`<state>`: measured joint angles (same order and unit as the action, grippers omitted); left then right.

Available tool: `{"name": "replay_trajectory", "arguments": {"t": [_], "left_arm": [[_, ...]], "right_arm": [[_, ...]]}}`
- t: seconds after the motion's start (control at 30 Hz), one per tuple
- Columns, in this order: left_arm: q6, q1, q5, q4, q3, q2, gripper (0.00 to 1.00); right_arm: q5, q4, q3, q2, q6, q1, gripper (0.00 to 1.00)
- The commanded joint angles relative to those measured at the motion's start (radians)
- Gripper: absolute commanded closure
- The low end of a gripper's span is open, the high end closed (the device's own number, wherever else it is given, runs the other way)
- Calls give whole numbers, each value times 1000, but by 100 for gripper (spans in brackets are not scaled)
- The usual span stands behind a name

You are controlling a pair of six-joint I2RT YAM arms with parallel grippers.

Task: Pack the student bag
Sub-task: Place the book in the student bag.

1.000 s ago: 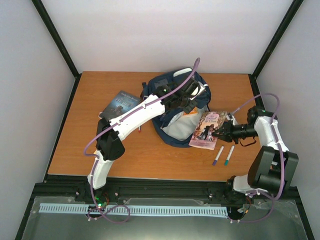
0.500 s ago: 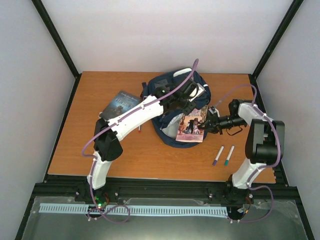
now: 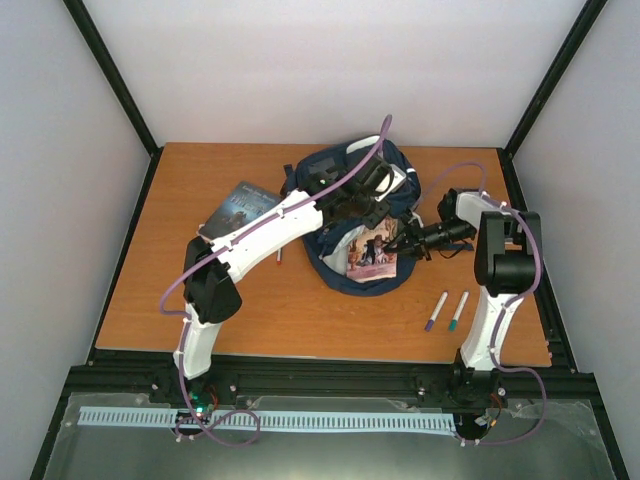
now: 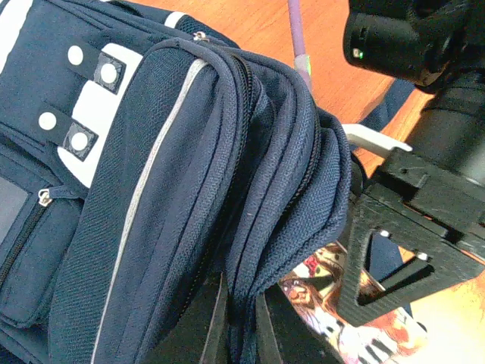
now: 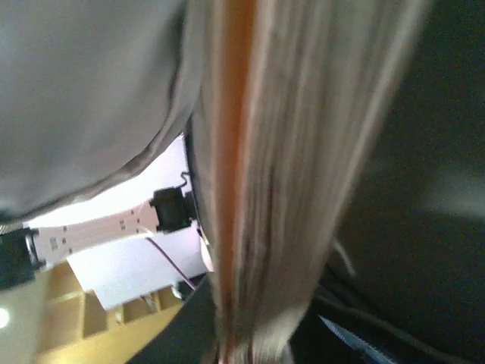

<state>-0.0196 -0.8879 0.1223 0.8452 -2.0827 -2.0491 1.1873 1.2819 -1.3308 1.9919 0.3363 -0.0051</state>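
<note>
The left claw is pinched together on the top edge of the student bag and holds the flap up, so the mouth gapes. Right beside it, the right claw is letting go of a picture book that sits partly inside that mouth. The bag lies in the middle of the counter, toward the back. In front of the right claw, two markers lie on bare wood. Left of the left claw, a dark book lies near the bag's edge.
</note>
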Motion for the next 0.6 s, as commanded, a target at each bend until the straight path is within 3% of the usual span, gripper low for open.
{"name": "replay_trajectory", "arguments": {"t": [0.0,0.27,0.4,0.57], "left_arm": [[-27,4,-8,-62,-5,95,99],[-30,4,4,-68,28,110,99],[-28,4,6,-70,39,118,99],[-32,4,-2,-81,76,143,99]], "right_arm": [[-20,-15,-41,56,-10,9,80],[-81,-45,-27,32,-39,8,64],[-207,-101,13,-55,-96,5,45],[-336,-177,86,-186,-140,4,38]]}}
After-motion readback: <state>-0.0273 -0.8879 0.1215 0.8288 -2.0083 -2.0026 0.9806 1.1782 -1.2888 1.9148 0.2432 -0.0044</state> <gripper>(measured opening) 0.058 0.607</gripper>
